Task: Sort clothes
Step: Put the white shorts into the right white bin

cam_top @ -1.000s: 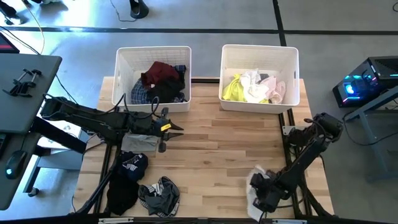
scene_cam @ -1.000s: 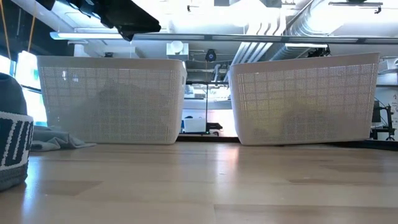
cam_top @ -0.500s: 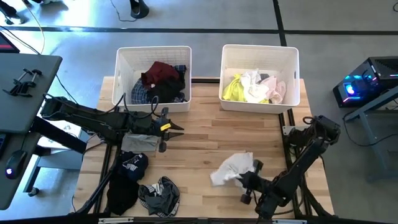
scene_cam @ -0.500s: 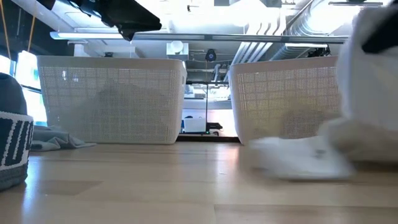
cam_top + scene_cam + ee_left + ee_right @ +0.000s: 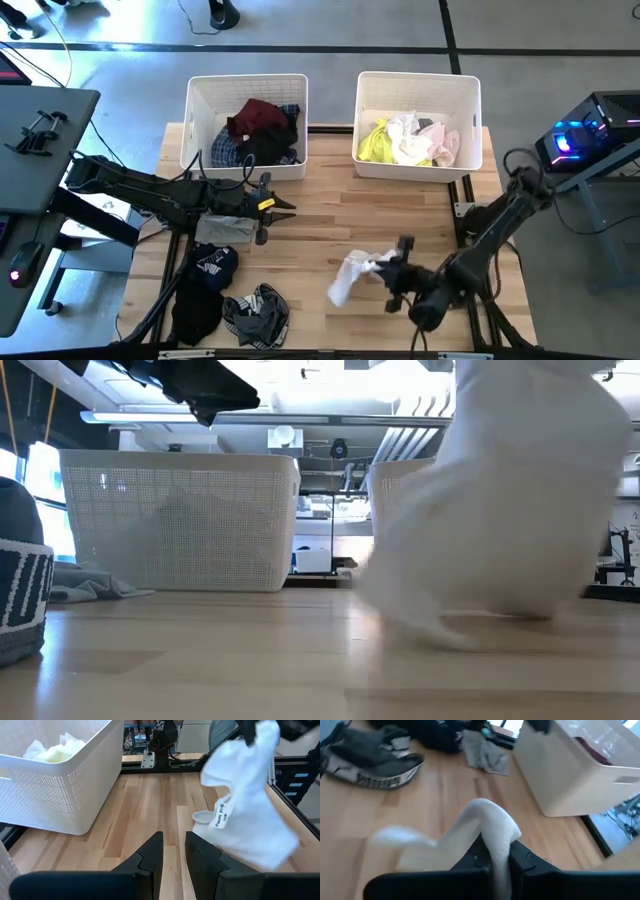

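My right gripper point(image 5: 383, 268) is shut on a white garment point(image 5: 350, 272) over the table's near middle. The garment fills the right of the low view point(image 5: 500, 490) and shows hanging in the left wrist view point(image 5: 245, 805). My left gripper point(image 5: 288, 207) waits, open and empty, in front of the left bin point(image 5: 200, 120), which holds maroon, plaid and black clothes point(image 5: 260, 130). The right bin point(image 5: 470, 110) holds neon yellow, white and pale pink clothes point(image 5: 405, 140). A grey cloth point(image 5: 222, 228), a black garment point(image 5: 205, 285) and a grey-black garment point(image 5: 257, 312) lie at the near left. My right gripper pinches a bunched fold of the white garment point(image 5: 496, 832) between its two fingers. The fingers come at it from the table's right side. The garment hangs below the fingers, slack point(image 5: 250, 835). Whether its lower end point(image 5: 450, 632) touches the table, I cannot tell.
The two white bins stand side by side at the far edge with a gap between them. Bare wood point(image 5: 330, 215) lies between the bins and the held garment. The loose clothes take up the near left corner.
My right gripper has gone from the near right corner toward the table's left and a little toward the far edge, rising. The white garment, which lay bunched on the table there, has been lifted and carried along and now hangs from the fingers.
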Action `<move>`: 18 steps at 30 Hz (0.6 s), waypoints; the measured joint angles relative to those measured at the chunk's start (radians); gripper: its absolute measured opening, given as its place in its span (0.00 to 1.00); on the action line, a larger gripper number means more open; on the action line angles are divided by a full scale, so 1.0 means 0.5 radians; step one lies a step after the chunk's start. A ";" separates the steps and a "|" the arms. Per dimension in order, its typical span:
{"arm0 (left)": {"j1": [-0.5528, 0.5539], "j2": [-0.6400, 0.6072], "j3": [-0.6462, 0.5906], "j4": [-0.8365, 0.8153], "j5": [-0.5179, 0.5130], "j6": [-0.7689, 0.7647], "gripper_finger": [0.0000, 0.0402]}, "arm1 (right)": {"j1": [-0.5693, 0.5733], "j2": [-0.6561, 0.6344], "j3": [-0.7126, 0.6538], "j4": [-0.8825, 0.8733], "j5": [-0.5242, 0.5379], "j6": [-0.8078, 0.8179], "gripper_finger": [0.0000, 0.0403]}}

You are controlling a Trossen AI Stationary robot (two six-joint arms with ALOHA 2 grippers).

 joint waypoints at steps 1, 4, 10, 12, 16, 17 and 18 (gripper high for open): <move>0.000 0.000 0.000 -0.001 0.000 0.000 0.17 | -0.027 -0.043 0.000 -0.036 0.000 0.005 0.01; 0.000 0.000 0.000 -0.001 0.000 0.001 0.17 | -0.124 -0.152 -0.001 -0.137 0.018 0.081 0.01; 0.000 0.000 0.000 -0.007 0.000 -0.032 0.17 | -0.340 -0.183 -0.002 -0.157 -0.081 0.055 0.01; 0.000 0.000 0.001 -0.023 0.000 -0.038 0.17 | -0.409 -0.140 -0.002 -0.141 -0.250 -0.001 0.01; 0.000 0.000 0.001 -0.038 0.000 -0.050 0.17 | -0.509 0.028 -0.003 -0.137 -0.600 -0.051 0.01; 0.000 0.000 0.001 -0.038 0.000 -0.050 0.17 | -0.524 0.078 -0.003 -0.129 -0.663 -0.051 0.01; 0.000 0.000 0.001 -0.038 0.000 -0.051 0.17 | -0.539 0.135 -0.003 -0.119 -0.717 -0.050 0.02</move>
